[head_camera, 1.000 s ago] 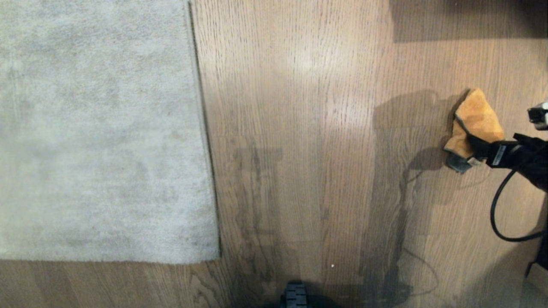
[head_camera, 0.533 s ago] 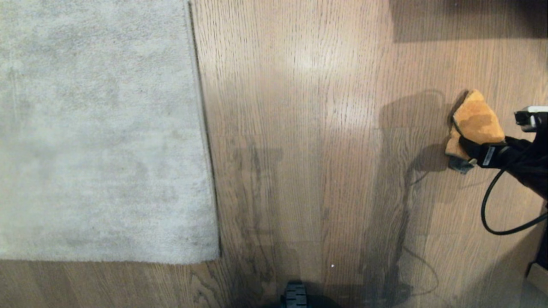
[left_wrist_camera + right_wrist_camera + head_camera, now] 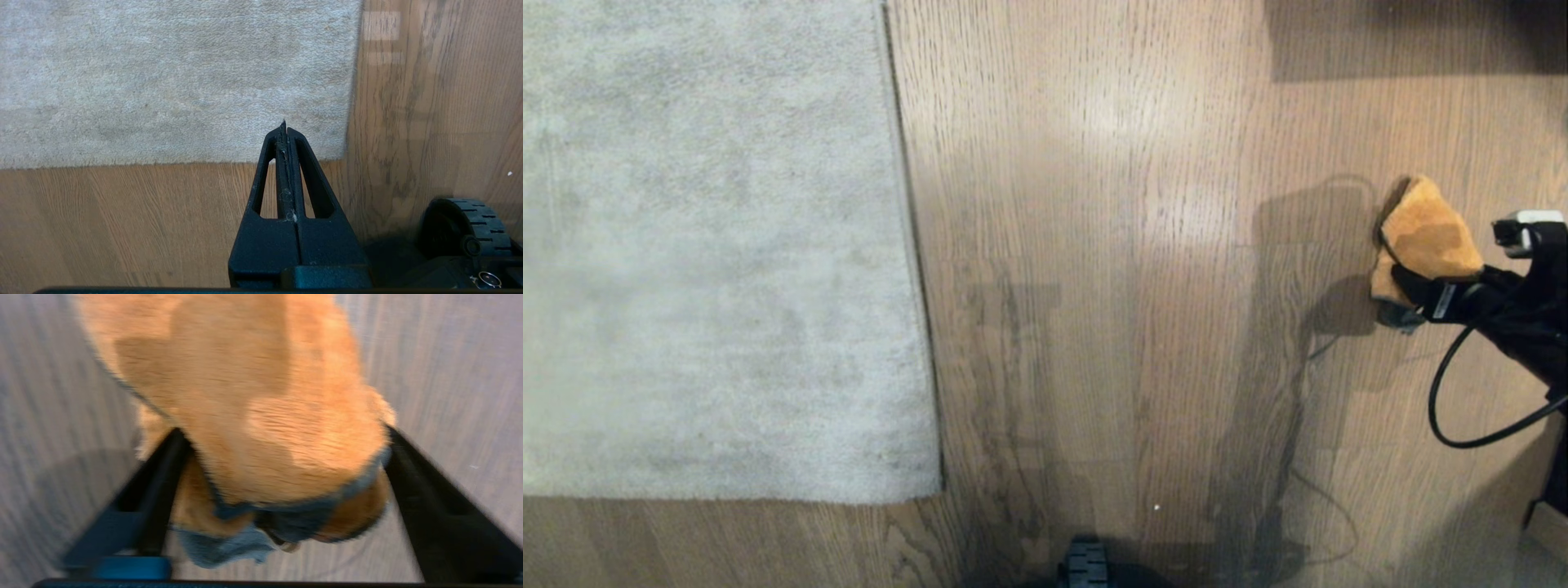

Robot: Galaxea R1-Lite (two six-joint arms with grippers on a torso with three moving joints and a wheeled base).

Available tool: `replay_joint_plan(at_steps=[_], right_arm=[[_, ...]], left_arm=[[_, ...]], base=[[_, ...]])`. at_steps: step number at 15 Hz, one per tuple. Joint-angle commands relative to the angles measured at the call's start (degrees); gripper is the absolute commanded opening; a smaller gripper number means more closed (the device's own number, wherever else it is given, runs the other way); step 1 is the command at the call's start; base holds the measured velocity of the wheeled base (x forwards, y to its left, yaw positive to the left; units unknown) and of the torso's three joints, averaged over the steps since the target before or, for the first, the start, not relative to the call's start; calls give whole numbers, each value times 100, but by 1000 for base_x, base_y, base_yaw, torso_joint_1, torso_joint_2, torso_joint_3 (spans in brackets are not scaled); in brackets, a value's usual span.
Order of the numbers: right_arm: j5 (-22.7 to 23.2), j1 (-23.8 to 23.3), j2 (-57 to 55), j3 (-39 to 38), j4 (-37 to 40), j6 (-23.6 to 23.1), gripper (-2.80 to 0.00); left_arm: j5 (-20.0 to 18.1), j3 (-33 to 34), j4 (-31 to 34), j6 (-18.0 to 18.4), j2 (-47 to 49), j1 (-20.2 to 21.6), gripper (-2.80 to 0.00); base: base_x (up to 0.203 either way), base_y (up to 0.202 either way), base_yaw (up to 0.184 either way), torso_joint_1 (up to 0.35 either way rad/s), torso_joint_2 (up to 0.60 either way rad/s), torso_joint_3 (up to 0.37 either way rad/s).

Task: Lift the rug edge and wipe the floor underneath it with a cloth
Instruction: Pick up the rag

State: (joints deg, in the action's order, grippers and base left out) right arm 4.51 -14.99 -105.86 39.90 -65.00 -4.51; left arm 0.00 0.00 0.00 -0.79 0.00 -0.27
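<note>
One right hand (image 3: 282, 465) finger hides the cloth (image 3: 1425, 237) corner.

Wood-grain floor (image 3: 1111, 245) planks are shown running away from the viewer, brown with dark streaky grain and a slight gloss. A soft, pale patch of reflected light is seen on the planks above the middle of the head view. Long grey shadows are cast across the middle and right of the planks, and a dark rectangular shadow (image 3: 1405, 41) is seen at the upper right edge. A pale grey short-pile rug (image 3: 711, 245) is laid flat at the left.
</note>
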Motion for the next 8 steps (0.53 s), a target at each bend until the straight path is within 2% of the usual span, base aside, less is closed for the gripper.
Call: replay_joint_plan(at_steps=[1, 8], right_arm=[[-12, 4, -93, 35, -48, -15, -280], [15, 115, 99, -26, -91, -6, -280]], left_arm=[[0, 0, 0, 0, 0, 0, -280], [0, 0, 0, 0, 0, 0, -280]], base=[[0, 0, 0, 0, 0, 0], [0, 0, 0, 0, 0, 0]])
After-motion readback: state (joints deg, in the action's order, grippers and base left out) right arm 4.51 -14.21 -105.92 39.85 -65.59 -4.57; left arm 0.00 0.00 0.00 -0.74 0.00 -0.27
